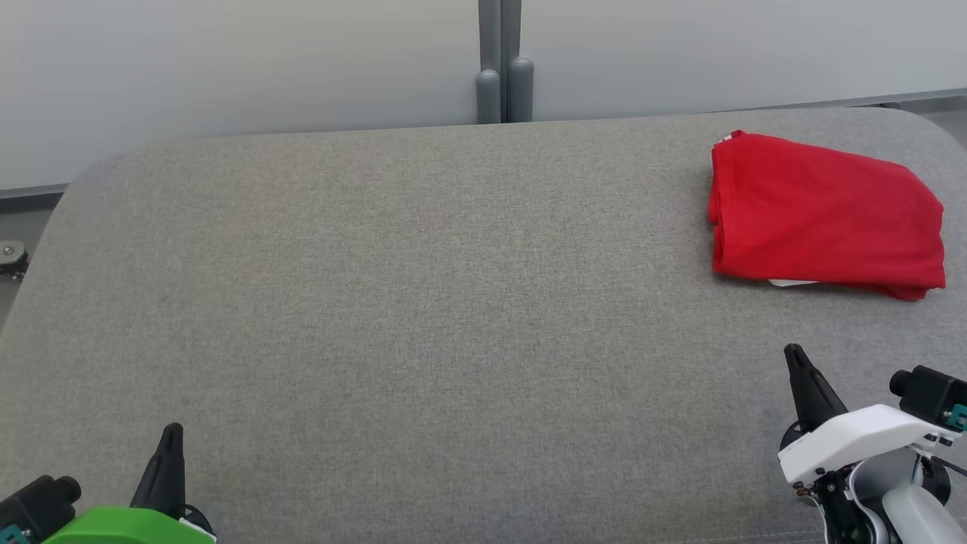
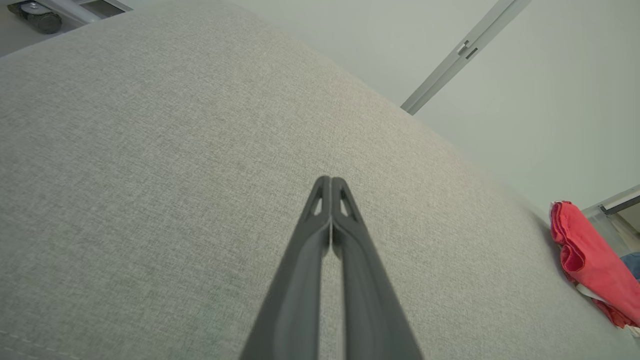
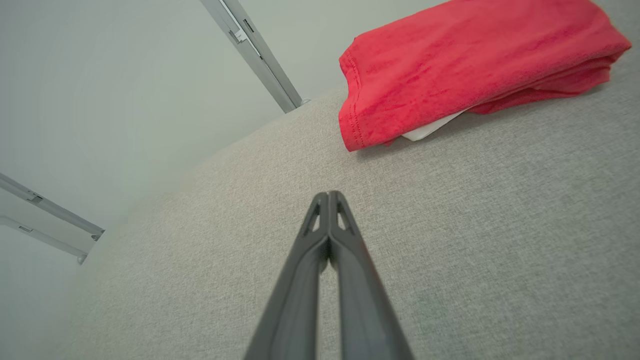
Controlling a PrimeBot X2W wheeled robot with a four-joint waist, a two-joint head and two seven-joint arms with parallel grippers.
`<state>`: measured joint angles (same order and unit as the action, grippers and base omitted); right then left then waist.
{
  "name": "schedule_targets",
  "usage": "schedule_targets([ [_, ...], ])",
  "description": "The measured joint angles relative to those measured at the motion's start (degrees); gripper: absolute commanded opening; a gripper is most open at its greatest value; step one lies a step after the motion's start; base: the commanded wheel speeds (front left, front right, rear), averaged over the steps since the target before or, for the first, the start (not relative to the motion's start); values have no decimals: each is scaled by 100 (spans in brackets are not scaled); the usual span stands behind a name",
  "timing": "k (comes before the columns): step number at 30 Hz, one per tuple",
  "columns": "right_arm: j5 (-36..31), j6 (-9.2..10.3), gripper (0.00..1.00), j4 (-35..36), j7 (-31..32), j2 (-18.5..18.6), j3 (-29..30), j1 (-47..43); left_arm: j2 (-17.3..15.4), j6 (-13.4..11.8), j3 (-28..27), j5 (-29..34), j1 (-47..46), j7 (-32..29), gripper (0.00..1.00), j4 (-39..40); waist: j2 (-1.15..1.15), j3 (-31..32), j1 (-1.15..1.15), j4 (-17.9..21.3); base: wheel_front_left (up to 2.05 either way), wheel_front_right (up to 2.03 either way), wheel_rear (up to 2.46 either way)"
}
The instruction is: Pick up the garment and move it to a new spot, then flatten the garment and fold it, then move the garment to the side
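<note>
A red garment point(image 1: 827, 214) lies folded in a compact rectangle at the far right of the grey fabric surface point(image 1: 423, 302), a white label peeking from under its near edge. It also shows at the right edge of the left wrist view, garment point(image 2: 590, 260), and at the top right of the right wrist view, garment point(image 3: 465, 65). My right gripper point(image 1: 793, 353) hovers a short way in front of the garment, shut and empty; its tips point(image 3: 328, 196) press together. My left gripper point(image 1: 173, 431) sits at the near left, far from the cloth, fingers point(image 2: 330, 181) shut on nothing.
The grey upholstered surface spans the whole view, with rounded far corners. A pale wall with a grey vertical post point(image 1: 500, 60) stands behind it. A small caster point(image 1: 11, 257) sits on the floor at the left.
</note>
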<state>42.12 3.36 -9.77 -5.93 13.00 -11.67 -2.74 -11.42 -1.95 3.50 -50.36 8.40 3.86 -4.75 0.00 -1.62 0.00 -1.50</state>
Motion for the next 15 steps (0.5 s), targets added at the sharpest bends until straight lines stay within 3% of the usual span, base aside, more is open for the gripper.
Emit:
schedule_targets([
  [15, 1201, -232, 0, -112, 240, -185, 371, 113, 178, 196, -160, -991, -240, -233, 0, -220, 0, 32, 0, 35, 0, 0, 0],
])
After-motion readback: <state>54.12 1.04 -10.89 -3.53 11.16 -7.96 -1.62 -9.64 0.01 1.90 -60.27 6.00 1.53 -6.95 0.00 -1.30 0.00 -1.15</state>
